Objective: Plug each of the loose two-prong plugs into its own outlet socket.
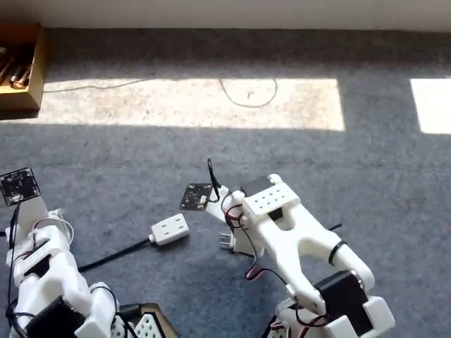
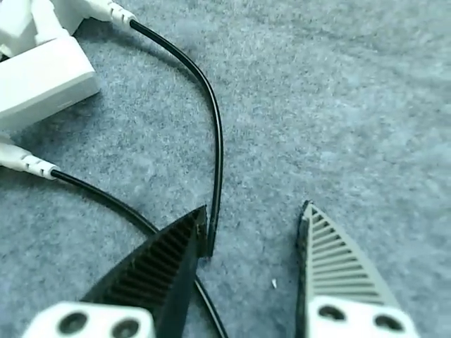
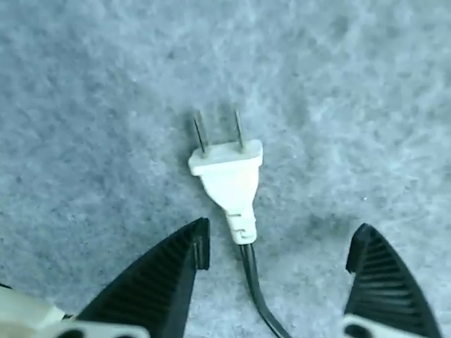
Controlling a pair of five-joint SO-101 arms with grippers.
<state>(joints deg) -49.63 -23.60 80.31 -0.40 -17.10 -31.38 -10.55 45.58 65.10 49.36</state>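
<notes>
A white two-prong plug (image 3: pixel 227 169) lies loose on grey carpet (image 1: pixel 352 176), prongs bare, between the spread fingers of the right gripper (image 3: pixel 282 236), which does not grip it. A white outlet socket (image 1: pixel 170 229) sits nearby, apparently unfilled. The left gripper (image 2: pixel 254 211) hangs parted over black cords (image 2: pixel 211 120). This plug's insertion remains to be done.

The left arm (image 1: pixel 42 278) and right arm (image 1: pixel 296 236) are white plastic with black motors; red and black wires (image 1: pixel 248 273) loop along the right. The left gripper (image 2: pixel 254 210) has a black ribbed finger (image 2: pixel 165 264) and a grey finger (image 2: pixel 338 257); the right gripper (image 3: pixel 282 227) has two black.
</notes>
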